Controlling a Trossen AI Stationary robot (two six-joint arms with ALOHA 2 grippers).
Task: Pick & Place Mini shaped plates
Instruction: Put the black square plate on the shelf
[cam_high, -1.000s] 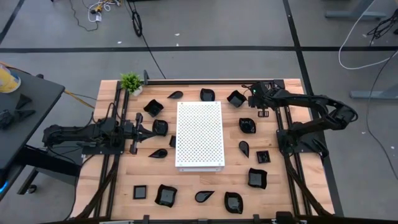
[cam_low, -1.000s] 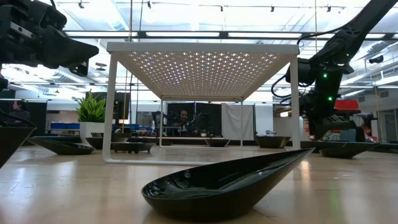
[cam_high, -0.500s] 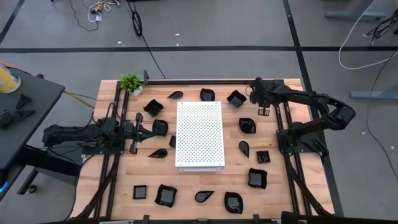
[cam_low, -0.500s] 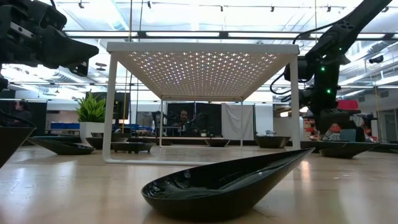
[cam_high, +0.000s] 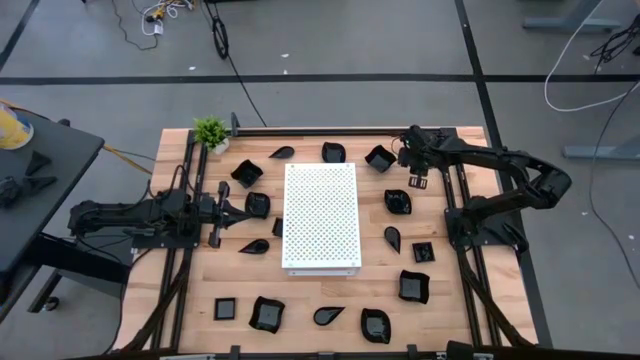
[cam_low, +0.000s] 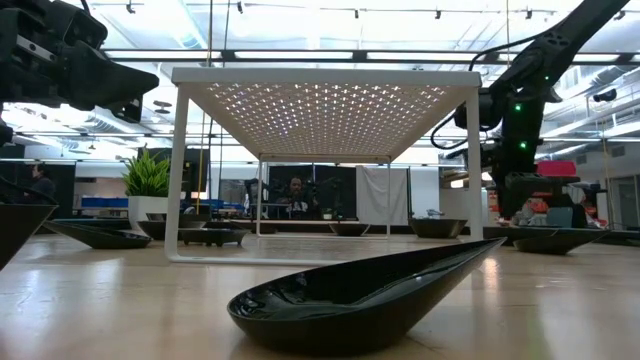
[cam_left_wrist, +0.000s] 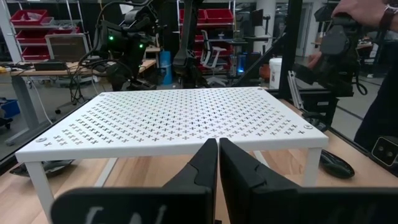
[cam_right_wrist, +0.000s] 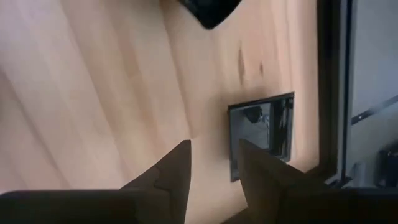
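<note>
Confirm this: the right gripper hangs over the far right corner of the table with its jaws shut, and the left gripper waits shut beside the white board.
Not quite. The right gripper has its jaws open, empty wood showing between them in the right wrist view. The rest holds: it hangs over the far right corner, and the left gripper waits shut beside the white board.

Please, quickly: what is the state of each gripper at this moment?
Left gripper: closed, holding nothing, facing the white board.
Right gripper: open, empty, above the wooden table.
</note>
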